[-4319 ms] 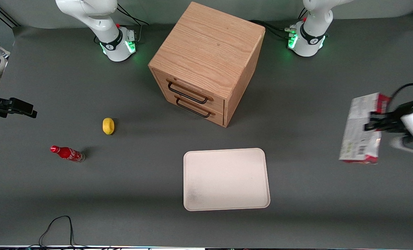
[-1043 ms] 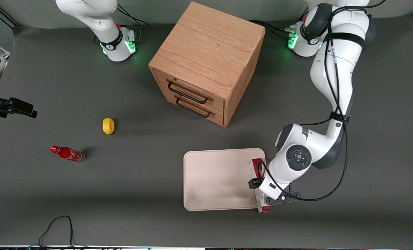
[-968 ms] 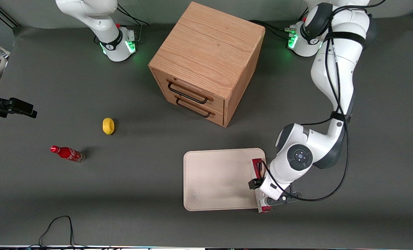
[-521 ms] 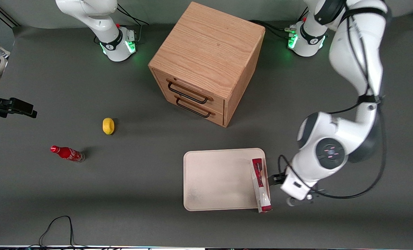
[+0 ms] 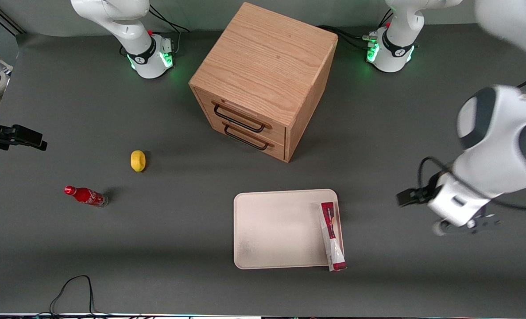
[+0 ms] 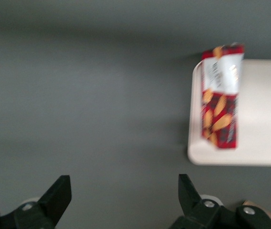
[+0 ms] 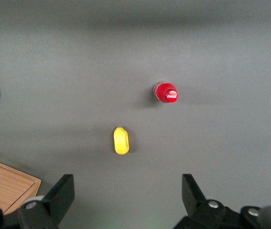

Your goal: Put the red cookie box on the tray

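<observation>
A dark grey table (image 5: 112, 248) held the tray (image 5: 280, 228), with the red cookie box (image 5: 332, 236) lying along its short edge at about 3 o'clock, one end seemingly overhanging the rim. The gripper (image 6: 121, 202) hovered empty, fingers spread, well apart toward the working arm's end.

White Coca-Cola script shows on the red cola bottle (image 7: 165, 92) cap and label; the red cookie box (image 6: 220, 96) print is unreadable.
</observation>
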You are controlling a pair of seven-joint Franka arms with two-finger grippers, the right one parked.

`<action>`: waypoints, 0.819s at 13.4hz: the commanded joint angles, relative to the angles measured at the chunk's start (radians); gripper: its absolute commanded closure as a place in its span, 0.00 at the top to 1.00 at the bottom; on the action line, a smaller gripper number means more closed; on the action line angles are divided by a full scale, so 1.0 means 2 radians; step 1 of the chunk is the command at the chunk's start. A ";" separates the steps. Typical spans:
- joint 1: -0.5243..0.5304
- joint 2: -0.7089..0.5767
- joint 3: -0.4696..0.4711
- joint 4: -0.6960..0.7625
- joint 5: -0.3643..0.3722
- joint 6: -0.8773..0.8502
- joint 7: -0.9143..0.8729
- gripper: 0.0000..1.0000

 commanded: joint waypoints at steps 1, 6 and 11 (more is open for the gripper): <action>0.053 -0.080 -0.001 -0.101 -0.012 0.008 0.074 1.00; 0.084 -0.190 0.004 -0.226 -0.021 0.034 0.082 1.00; -0.017 -0.226 0.081 -0.240 -0.023 -0.007 0.036 1.00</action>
